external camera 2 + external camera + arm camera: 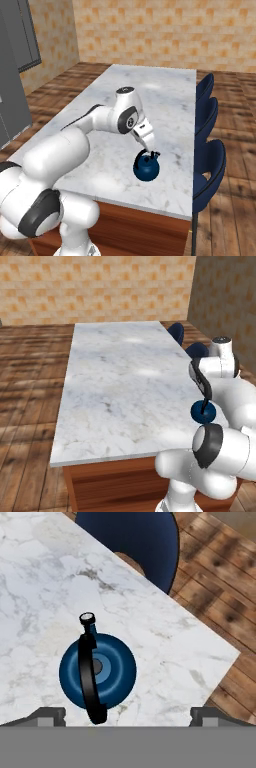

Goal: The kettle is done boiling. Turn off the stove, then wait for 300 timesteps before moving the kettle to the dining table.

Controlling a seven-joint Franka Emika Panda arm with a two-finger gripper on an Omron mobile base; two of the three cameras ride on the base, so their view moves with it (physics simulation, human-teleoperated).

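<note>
The small dark-blue kettle (146,168) stands upright on the marble dining table (170,100), close to its right-hand edge and near the front corner. Its thin black handle (89,677) arches over the lid. My gripper (148,146) hangs just above the kettle, open, with its two fingertips (50,714) spread wide to either side of the handle and touching nothing. From the left base view, the kettle (202,412) peeks out behind my arm, on the table (115,381) near its right edge. The stove is out of view.
Three dark-blue stools (209,170) line the table's right side, the nearest (130,537) right beside the kettle's corner. Wooden floor surrounds the table. A grey cabinet (15,60) stands at far left. Bare marble (45,577) stretches left of the kettle.
</note>
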